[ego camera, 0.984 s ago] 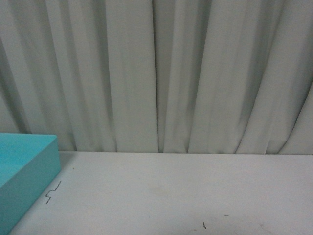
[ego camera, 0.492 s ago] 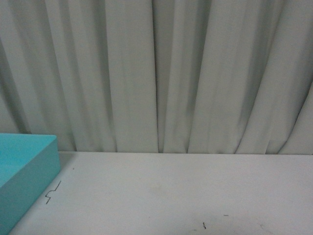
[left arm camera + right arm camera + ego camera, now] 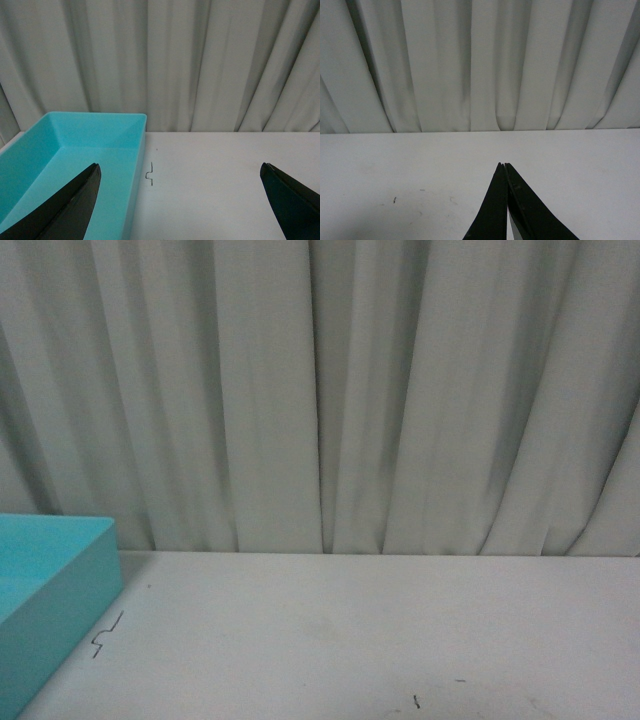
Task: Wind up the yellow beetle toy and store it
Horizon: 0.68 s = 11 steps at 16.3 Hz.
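The front view's edge cuts my open turquoise plastic bin (image 3: 60,610) short; in the left wrist view my left hand (image 3: 180,166) covers part of it.

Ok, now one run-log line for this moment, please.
left pincer: open, empty | right pincer: shut, empty | yellow beetle toy: not in view | teal bin: on table, no toy seen inside

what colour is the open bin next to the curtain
The bin is plain turquoise, with no pattern; the left wrist view shows it best.
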### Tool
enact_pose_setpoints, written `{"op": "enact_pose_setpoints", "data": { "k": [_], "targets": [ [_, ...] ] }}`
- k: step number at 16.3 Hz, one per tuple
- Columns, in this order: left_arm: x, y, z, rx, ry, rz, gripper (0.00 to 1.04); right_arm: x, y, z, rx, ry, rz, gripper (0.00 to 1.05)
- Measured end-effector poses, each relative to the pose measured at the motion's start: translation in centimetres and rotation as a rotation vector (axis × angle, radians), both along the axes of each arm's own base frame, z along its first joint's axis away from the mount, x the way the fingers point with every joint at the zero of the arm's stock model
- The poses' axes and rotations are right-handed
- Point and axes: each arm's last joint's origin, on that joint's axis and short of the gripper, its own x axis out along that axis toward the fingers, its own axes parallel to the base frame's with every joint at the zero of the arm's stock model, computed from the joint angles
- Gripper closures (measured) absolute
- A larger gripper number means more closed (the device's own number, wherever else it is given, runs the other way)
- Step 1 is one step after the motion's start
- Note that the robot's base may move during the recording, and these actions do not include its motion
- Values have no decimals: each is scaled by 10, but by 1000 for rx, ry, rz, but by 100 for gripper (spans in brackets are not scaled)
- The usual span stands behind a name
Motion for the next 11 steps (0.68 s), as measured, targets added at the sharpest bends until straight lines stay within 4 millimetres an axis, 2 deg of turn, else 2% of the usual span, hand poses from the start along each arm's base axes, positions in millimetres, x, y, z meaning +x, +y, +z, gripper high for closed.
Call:
{"op": "enact_pose_setpoints", "data": {
  "k": [5, 6, 11],
  "targets": [
    [0, 0, 0, 0, 0, 0, 7, 0, 0, 0, 0, 0, 0, 103],
    [0, 0, 0, 0, 0, 0, 7, 0, 0, 0, 0, 0, 0, 94],
    [0, 0, 0, 0, 0, 0, 7, 0, 0, 0, 0, 0, 0, 35]
  ]
}}
